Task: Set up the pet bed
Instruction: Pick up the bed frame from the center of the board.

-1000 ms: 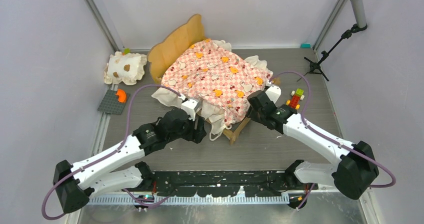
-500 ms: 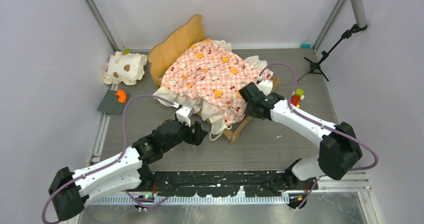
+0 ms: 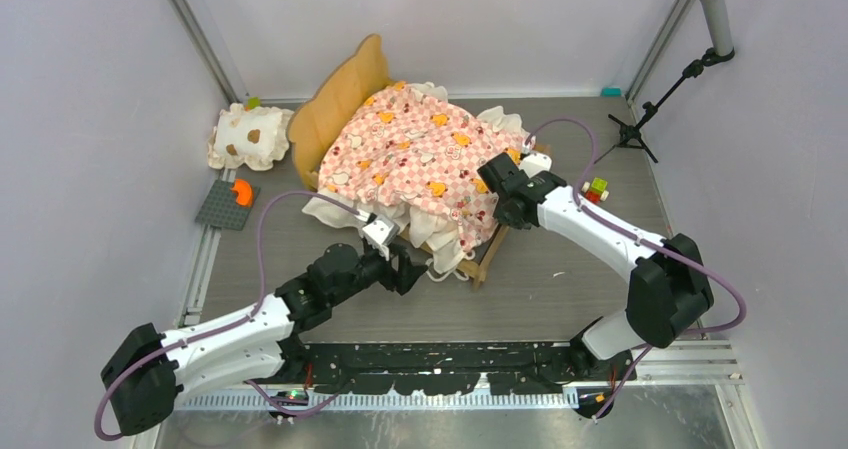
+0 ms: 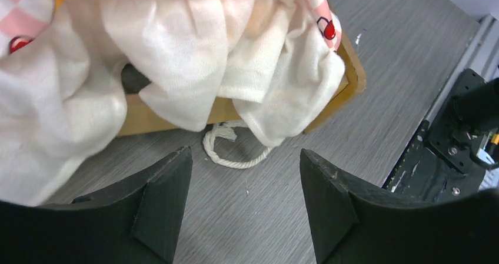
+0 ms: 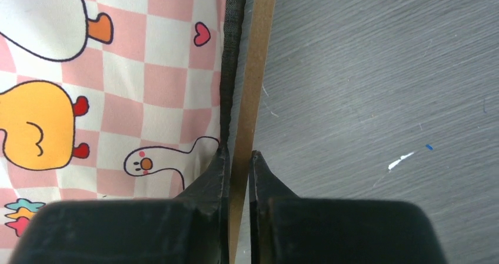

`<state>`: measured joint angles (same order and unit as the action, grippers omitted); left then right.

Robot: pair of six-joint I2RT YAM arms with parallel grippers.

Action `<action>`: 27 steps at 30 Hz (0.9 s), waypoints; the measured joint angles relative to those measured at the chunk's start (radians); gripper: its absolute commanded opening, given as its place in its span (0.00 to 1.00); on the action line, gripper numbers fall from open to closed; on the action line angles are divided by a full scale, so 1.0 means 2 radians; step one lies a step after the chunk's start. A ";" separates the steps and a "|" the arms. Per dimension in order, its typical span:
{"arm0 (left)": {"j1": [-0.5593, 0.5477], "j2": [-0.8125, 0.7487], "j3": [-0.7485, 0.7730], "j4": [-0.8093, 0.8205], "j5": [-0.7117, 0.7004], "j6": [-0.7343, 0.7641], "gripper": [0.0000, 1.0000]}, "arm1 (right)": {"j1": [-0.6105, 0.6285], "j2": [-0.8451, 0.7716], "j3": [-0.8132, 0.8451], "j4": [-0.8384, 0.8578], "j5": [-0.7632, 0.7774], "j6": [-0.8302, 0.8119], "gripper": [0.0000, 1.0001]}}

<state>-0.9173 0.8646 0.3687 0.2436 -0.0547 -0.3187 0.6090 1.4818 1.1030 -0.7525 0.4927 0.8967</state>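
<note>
From above, the pet bed lies at the back centre, turned further toward the back-left than a second ago, your right gripper on its right edge, your left gripper at its foot; the left wrist shows jaws wide and empty before the cream ruffle; the right wrist shows jaws just pinched onto the wooden side rail. You can likely now steer the pet bed by it.

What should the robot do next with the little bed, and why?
Probably ease the open left gripper forward onto the cream ruffle. It spills over a corner of the pet bed, while the right gripper pinches the side rail, steadying it.
</note>
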 measured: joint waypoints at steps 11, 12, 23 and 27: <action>-0.024 0.001 -0.063 0.105 0.073 0.063 0.72 | 0.006 0.000 0.080 -0.059 -0.035 -0.021 0.01; -0.027 0.004 -0.065 0.113 0.074 0.066 0.73 | 0.006 0.000 0.085 -0.060 -0.038 -0.023 0.00; -0.073 0.080 -0.077 0.215 0.051 0.076 0.73 | 0.009 -0.011 0.089 -0.066 -0.037 -0.002 0.01; -0.086 0.121 -0.077 0.237 0.034 0.083 0.73 | 0.012 -0.051 0.071 -0.057 -0.015 0.019 0.00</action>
<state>-1.0889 1.1069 0.2146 0.7177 0.0135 -0.1535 0.6323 1.3796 1.2449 -0.8658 0.4622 0.9344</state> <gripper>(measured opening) 0.730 0.155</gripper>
